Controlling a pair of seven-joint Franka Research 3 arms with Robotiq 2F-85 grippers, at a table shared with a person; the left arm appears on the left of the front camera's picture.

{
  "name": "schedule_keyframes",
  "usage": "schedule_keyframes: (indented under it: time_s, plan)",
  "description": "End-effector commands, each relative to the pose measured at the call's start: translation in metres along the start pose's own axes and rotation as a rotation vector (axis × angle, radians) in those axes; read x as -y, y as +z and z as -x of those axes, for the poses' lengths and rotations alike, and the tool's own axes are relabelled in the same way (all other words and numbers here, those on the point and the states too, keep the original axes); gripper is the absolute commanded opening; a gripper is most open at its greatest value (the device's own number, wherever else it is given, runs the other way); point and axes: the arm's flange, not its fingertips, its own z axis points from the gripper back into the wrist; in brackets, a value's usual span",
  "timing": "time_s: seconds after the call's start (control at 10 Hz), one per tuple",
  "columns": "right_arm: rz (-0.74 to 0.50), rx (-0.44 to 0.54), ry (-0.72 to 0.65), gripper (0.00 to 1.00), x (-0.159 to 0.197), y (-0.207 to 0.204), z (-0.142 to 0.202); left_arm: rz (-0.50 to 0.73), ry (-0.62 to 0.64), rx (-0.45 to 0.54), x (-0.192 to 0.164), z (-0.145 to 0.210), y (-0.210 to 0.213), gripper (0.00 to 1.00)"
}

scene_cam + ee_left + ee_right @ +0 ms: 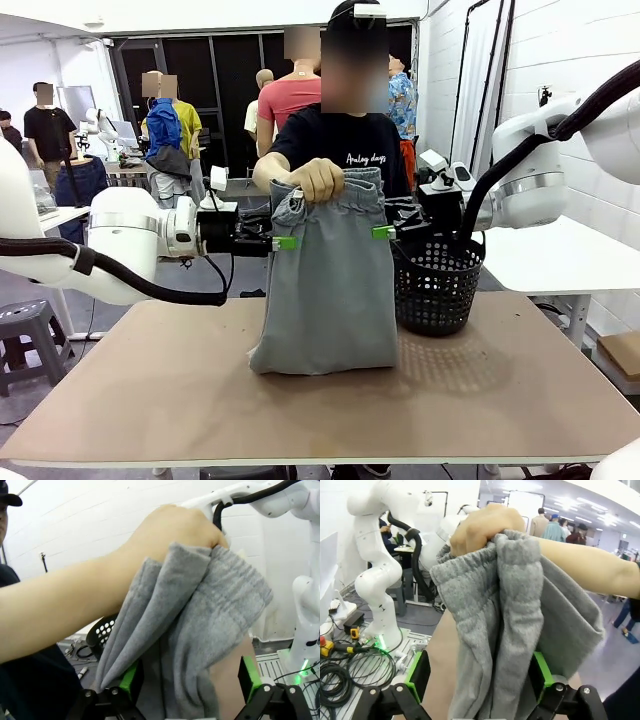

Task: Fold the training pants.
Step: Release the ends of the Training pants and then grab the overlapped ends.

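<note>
While the person's hand (318, 180) bunches the waistband, I see the training pants (325, 300) hanging upright just left of the black mesh basket (437, 285). Their long axis is vertical, waistband up, hem resting on the table (150, 400). My left gripper (284, 243), at the edge far from the basket, and my right gripper (384, 232), at the near edge, both stand spread around fabric without pinching it.
</note>
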Motion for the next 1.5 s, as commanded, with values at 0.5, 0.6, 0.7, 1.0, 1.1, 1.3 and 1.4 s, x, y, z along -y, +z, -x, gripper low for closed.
schedule_keyframes:
  time_s: [0.5,0.6,0.7,1.0,1.1,1.3,1.4]
  plan:
    - [0.145,0.006,0.026,1.00,-0.0024,-0.0025,0.0022,-0.203,0.007,-0.024,0.0106,-0.0053,0.0130,1.00]
    - [0.148,0.007,0.023,1.00,-0.0031,-0.0023,0.0015,-0.220,0.006,-0.015,0.0115,-0.0060,0.0146,1.00]
    - [0.141,0.016,0.017,1.00,-0.0010,-0.0035,0.0023,-0.216,0.003,-0.006,0.0103,-0.0069,0.0164,1.00]
    - [0.061,0.038,-0.015,1.00,-0.0020,-0.0029,0.0008,-0.193,-0.007,0.013,0.0123,-0.0074,0.0161,1.00]
    - [0.053,0.035,-0.024,1.00,-0.0016,-0.0026,0.0004,-0.158,-0.007,0.025,0.0120,-0.0083,0.0157,1.00]
    - [-0.005,0.052,-0.054,1.00,-0.0059,-0.0040,-0.0010,-0.101,-0.017,0.013,0.0129,-0.0094,0.0105,1.00]
    - [-0.020,0.043,-0.059,1.00,-0.0078,-0.0047,-0.0001,-0.074,-0.025,0.003,0.0135,-0.0107,0.0084,1.00]
